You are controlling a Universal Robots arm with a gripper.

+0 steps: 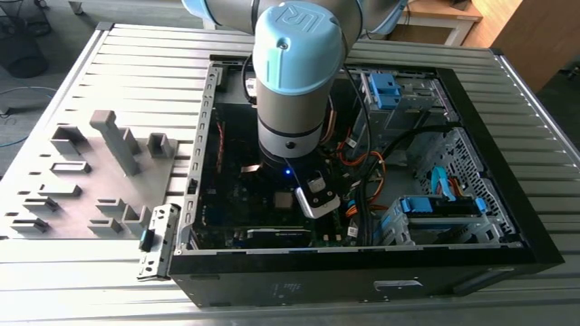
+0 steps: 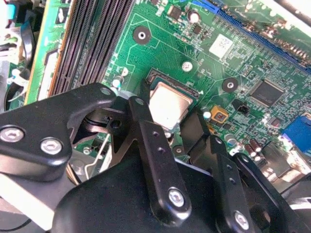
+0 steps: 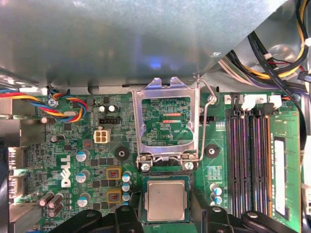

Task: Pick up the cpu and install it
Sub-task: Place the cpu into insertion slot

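1 cpu (image 3: 165, 200) sits in the open socket (image 3: 165, 177), the gripper (image 3: 168, 216) straddling it.

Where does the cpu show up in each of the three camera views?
Exterior view: the cpu is the pale square inside the case, just to the exterior view's left of the arm's end.
Second wrist view: the cpu sits in the socket near the black memory slots.
First wrist view: the cpu lies beside the raised socket frame.
Shared landmark: the memory slots, in both wrist views.
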